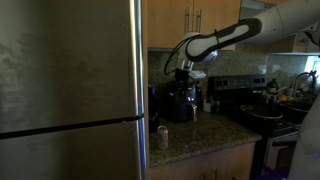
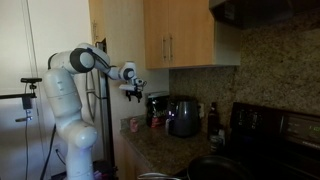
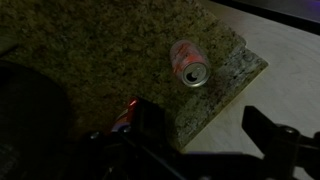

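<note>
**One can near the worktop corner: tip-off risk**

One drinks can [image 3: 190, 62] stands upright on the granite worktop [image 3: 90, 50], close to the corner where the stone ends. It shows in both exterior views [image 1: 163, 137], just right of the refrigerator [image 1: 70, 90] and nearer than the bulky black appliance.

The hand [image 3: 205, 135] hangs well above the worktop with its jaws spread wide and nothing between them. It touches neither the can nor the stone. In an exterior view the hand [image 2: 133, 92] sits high over the can's end of the worktop.

Findings, as judgement:

- The can is light and narrow. A glancing touch from one finger [image 3: 140, 125] on a descent could knock it over, and a fallen can could roll off the near edge to the floor [image 3: 280, 60].
- Its top looks opened. Whether liquid remains cannot be told, so a spill cannot be ruled out.
- The light is poor, and the can's rim is hard to judge from the wrist view. A misread height could drive the fingers into the stone.
- The bulky black appliance stands near on the far side, so a wide swing could strike it.
</note>
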Available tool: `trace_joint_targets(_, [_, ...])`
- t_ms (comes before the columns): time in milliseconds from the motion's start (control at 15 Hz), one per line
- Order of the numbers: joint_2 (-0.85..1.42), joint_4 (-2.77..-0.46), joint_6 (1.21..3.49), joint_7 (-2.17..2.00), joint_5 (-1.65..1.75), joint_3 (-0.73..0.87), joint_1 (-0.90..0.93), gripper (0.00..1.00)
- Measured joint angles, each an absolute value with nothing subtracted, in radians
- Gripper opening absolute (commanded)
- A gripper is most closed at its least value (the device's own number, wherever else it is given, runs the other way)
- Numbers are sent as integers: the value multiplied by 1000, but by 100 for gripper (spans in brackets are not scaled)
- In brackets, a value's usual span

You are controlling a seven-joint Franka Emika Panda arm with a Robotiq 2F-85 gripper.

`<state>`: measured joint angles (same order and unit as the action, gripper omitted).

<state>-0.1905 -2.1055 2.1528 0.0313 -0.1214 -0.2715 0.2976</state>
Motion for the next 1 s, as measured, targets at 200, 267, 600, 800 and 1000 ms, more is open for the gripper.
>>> trace_joint_targets(200, [-187, -2101, 2074, 29, -127, -272, 298, 100])
trace_joint_targets(267, [-181, -2101, 2057, 30, -131, -272, 299, 100])
trace_joint_targets(600, [-124, -2101, 2026, 37, -158, -278, 308, 100])
trace_joint_targets(800, [-138, -2081, 2032, 37, -158, -275, 307, 100])
trace_joint_targets(1000, [-219, -2060, 2033, 29, -158, -271, 306, 100])
